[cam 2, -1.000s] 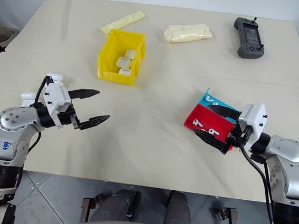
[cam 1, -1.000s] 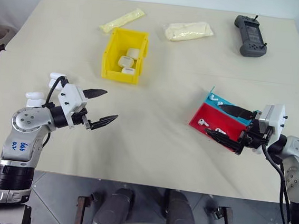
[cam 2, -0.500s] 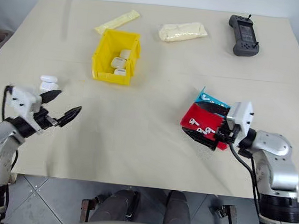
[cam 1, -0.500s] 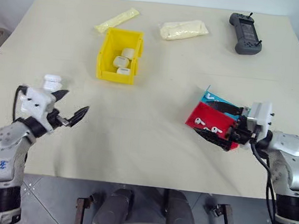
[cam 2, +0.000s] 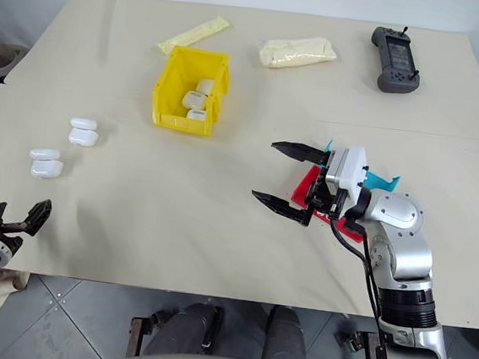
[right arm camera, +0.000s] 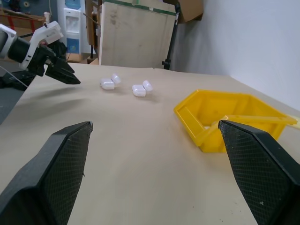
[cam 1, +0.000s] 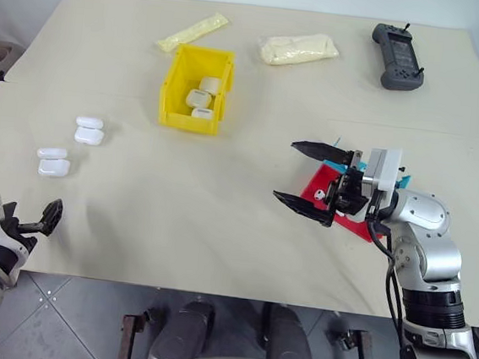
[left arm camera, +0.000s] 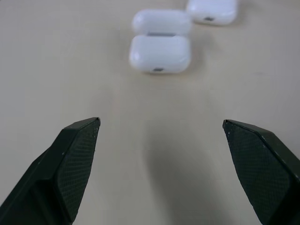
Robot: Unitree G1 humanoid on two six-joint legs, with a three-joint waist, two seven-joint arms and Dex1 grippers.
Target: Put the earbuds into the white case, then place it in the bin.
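Two open white cases (cam 1: pixel 54 162) lay at about nine o'clock on the counter (cam 1: pixel 219 220), well apart from the yellow bin (cam 1: pixel 198 87) at eleven, which held three more. The left hand (left arm camera: pixel 159 164) hovered near the closer pair, fingers spread and empty; the right hand (cam 1: pixel 308 176) stood equally wide above the red and teal tray (cam 1: pixel 356 223). Light, glossy and probably slippery, a case seemed best pinched across its flat sides.

Wide-open left hand (left arm camera: pixel 159 136), open white case (left arm camera: pixel 160 52) ahead, another case (left arm camera: pixel 212 10) beyond
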